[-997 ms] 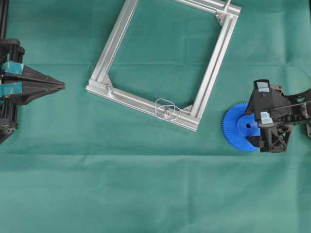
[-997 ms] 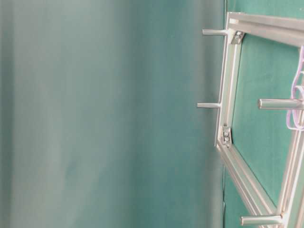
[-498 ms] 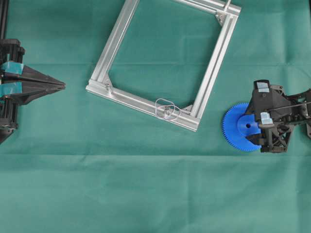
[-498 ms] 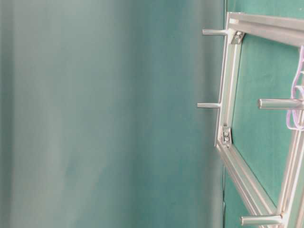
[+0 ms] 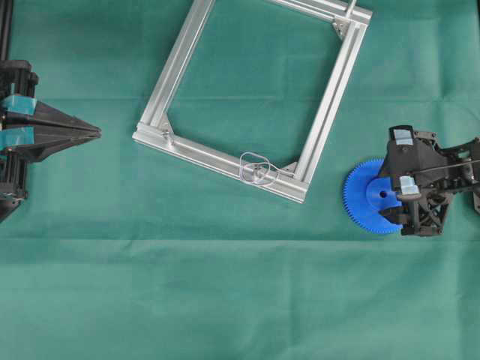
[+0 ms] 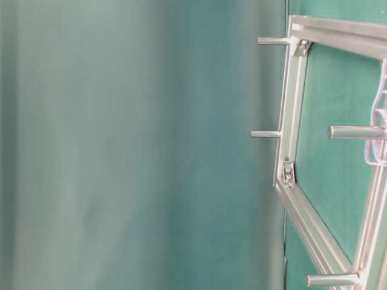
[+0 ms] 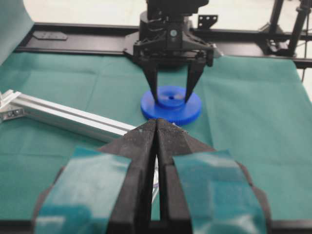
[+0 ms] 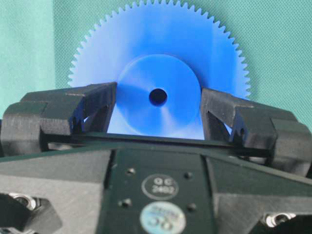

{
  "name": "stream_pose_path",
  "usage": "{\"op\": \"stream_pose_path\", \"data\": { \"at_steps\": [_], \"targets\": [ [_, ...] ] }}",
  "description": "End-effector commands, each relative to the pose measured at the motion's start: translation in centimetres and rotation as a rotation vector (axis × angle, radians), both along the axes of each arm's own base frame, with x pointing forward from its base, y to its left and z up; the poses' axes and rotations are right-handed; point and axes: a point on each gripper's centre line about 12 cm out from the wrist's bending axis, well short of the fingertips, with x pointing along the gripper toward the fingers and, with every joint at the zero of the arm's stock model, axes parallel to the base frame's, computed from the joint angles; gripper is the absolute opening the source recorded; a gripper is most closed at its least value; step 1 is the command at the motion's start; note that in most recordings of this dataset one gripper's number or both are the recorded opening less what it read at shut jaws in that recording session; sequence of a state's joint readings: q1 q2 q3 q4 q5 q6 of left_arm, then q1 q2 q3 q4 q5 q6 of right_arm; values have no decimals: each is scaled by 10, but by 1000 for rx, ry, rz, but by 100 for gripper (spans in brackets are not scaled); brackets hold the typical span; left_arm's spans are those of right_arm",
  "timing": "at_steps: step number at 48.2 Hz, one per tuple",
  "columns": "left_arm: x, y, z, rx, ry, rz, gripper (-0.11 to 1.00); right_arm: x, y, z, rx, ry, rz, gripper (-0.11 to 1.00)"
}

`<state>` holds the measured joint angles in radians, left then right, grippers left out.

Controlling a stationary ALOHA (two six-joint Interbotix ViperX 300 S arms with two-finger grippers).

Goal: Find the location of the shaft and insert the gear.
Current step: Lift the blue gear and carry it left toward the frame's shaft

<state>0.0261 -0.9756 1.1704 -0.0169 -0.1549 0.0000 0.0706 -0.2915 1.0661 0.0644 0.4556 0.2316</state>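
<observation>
The right gripper [image 8: 158,100] has its fingers clamped on the raised hub of the blue gear [image 5: 367,196], which seems to lie flat on the green cloth [image 5: 225,300], right of the aluminium frame [image 5: 315,142]. The left gripper [image 7: 157,127] sits pressed closed.

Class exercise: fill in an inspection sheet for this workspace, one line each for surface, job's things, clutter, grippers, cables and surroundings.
Surface: green cloth, creased.
Job's things: blue gear flat on the cloth; shaft upright on the aluminium frame.
Clutter: loose pale loop on the frame.
Grippers: right gripper closed on the gear's hub; left gripper shut, holding nothing.
Cables: thin line on the right arm.
Surroundings: black rails beyond the cloth.
</observation>
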Motion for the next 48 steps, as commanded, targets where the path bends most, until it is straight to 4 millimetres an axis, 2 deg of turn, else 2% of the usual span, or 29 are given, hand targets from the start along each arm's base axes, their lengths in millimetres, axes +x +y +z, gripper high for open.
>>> {"op": "stream_pose_path", "data": {
  "at_steps": [1,23,37,48],
  "targets": [
    [2,0,13,-2,-35,2,-1,9,1,17,5,-41,-2,69],
    [2,0,13,-5,-34,2,-1,33,3,91,10,-130,12,69],
    [2,0,15,-5,-37,2,-1,44,1,113,-10,-160,4,69],
    [2,1,15,-5,-37,4,-1,63,0,117,-10,-177,-25,69]
  ]
}}
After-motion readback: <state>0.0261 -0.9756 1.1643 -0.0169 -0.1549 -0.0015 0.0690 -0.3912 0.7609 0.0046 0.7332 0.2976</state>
